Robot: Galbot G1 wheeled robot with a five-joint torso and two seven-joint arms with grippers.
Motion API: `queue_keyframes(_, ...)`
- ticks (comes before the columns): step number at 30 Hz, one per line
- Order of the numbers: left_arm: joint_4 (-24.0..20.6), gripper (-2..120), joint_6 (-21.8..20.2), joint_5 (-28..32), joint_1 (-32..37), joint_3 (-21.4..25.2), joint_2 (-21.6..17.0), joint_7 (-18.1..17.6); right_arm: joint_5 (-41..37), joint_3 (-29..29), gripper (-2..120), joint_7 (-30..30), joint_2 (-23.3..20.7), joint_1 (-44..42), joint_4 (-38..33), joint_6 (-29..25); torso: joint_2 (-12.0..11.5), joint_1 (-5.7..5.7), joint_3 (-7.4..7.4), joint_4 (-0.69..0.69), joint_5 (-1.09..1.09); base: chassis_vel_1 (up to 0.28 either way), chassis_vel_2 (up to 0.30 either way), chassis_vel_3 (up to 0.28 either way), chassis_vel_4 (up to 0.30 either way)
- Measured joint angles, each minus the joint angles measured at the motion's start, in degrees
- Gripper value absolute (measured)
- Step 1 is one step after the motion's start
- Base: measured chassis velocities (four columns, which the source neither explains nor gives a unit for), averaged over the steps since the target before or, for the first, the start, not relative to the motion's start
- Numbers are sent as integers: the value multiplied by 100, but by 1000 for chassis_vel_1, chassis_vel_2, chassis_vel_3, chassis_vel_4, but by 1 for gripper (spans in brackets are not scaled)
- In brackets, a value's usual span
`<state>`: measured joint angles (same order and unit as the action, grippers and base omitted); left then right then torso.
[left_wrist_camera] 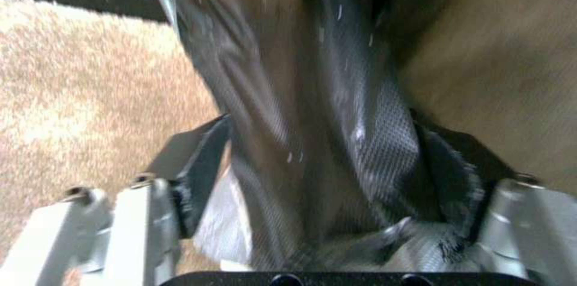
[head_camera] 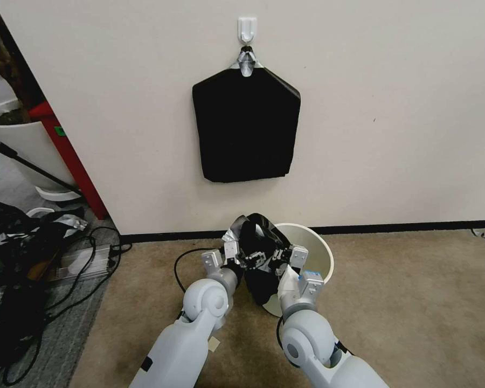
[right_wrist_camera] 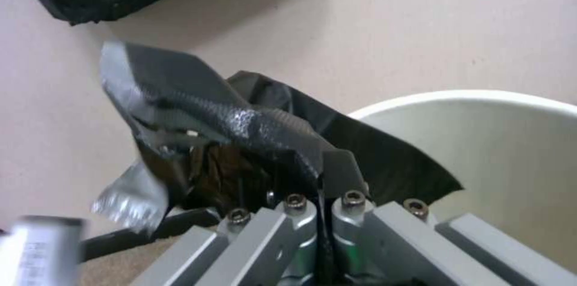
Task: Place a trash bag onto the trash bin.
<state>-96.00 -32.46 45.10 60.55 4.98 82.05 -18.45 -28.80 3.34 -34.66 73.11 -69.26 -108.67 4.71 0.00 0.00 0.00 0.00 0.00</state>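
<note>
Left margin of the head view: a white plant pot (head_camera: 16, 143) and a heap of dark cables (head_camera: 21, 253) on the floor, well apart from the work. On the wall above centre, a flat black pack (head_camera: 246, 126) hangs from a white hook (head_camera: 247, 28); it plays no part here. Below it, the left pincer (head_camera: 243, 258) sits low over the carpet (head_camera: 415, 302), just beside the near-left rim of the trash bin (head_camera: 320, 253). In the left wrist view its fingers (left_wrist_camera: 198, 177) stand apart with the film of the trash bag (left_wrist_camera: 336, 141) running between them; whether they actually press the plastic I cannot tell. The bag (head_camera: 261, 253) hangs bunched between the two pincers, partly draped over the bin's left rim, mouth not yet spread around it. The right pincer (head_camera: 281, 257) is touching the bag's other side, over the bin's near edge. In the right wrist view its fingertips (right_wrist_camera: 336, 168) are pressed together, clamped on a fold of the bag (right_wrist_camera: 252, 128), with the cream bin wall (right_wrist_camera: 511, 150) just beyond. Judgement: two holds on opposite sides of the bag suit pulling its mouth open, so it can be stretched over the rolled rim. Thin, slippery film; a fold could slide free under tension.
</note>
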Motion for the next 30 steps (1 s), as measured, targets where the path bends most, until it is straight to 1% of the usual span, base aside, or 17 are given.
queue_keyframes(1, 16, 69, -79, -48, -16, -30, 1, -13, 48, 4, 0, 27, 0, -4, 2, -2, 0, 0, 0, 0, 0, 0, 0, 0, 0)
queue_keyframes(3, 41, 58, -255, -238, -40, -96, 0, -35, 181, 18, 0, 97, 1, -32, 3, -8, 0, 0, 0, 0, 0, 0, 0, 0, 0)
queue_keyframes(4, 41, 58, -255, -238, -40, -96, 0, -35, 181, 18, 0, 97, 1, -32, 3, -8, 0, 0, 0, 0, 0, 0, 0, 0, 0)
queue_keyframes(7, 37, 45, -374, -405, -34, -95, -28, -87, 385, 17, 0, 215, -31, -83, 2, -40, 0, 0, 0, 0, 0, 0, 0, 0, 0)
queue_keyframes(8, 37, 45, -374, -405, -34, -95, -28, -87, 385, 17, 0, 215, -31, -83, 2, -40, 0, 0, 0, 0, 0, 0, 0, 0, 0)
queue_keyframes(10, -30, 32, -393, -464, -2, 4, -148, -164, 620, -12, 0, 340, -89, -136, 0, -80, 0, 0, 0, 0, -1, 0, 0, 0, 0)
queue_keyframes(11, -30, 32, -393, -464, -2, 4, -148, -164, 620, -12, 0, 340, -89, -136, 0, -80, 0, 0, 0, 0, -1, 0, 0, 0, 0)
queue_keyframes(15, -226, 14, -361, -327, 97, 241, -428, -250, 1262, -122, 0, 630, -154, -202, 152, -284, 0, 0, 0, 0, -1, 0, 0, 0, 0)
queue_keyframes(16, -226, 14, -361, -327, 97, 241, -428, -250, 1262, -122, 0, 630, -154, -202, 152, -284, 0, 0, 0, 0, -1, 0, 0, 0, 0)
queue_keyframes(18, -337, 8, -312, -208, 172, 356, -528, -250, 1627, -193, 0, 806, -183, -218, 255, -414, 0, 0, 0, 0, -2, 0, 0, 0, 0)
queue_keyframes(20, -473, 7, -232, -111, 294, 503, -635, -234, 2044, -302, 0, 1072, -223, -228, 384, -618, 0, 0, 0, 0, -1, 0, 0, 0, 0)
queue_keyframes(21, -473, 7, -232, -111, 294, 503, -635, -234, 2044, -302, 0, 1072, -223, -228, 384, -618, 0, 0, 0, 0, -1, 0, 0, 0, 0)
queue_keyframes(24, -678, 7, -11, -238, 549, 637, -798, 64, 2401, -457, 0, 1625, -317, -198, 464, -1084, 0, 0, 0, 1, 0, 0, 0, 0, 0)
queue_keyframes(26, -704, 7, 43, -296, 581, 644, -820, 144, 2407, -470, 0, 1701, -338, -188, 463, -1129, 0, 0, 0, 1, 0, 0, 0, 0, 0)
queue_keyframes(28, -790, 7, 270, -589, 686, 673, -900, 498, 2348, -504, 0, 1909, -447, -145, 403, -1192, 0, 0, 0, 1, 0, 0, 0, 0, 0)
queue_keyframes(29, -836, 7, 454, -945, 754, 729, -965, 947, 2162, -520, 0, 1945, -555, -98, 337, -1099, 0, 0, 0, 1, -1, 0, 0, 0, 0)
queue_keyframes(30, -836, 7, 454, -945, 754, 729, -965, 947, 2162, -520, 0, 1945, -555, -98, 337, -1099, 0, 0, 0, 1, -1, 0, 0, 0, 0)
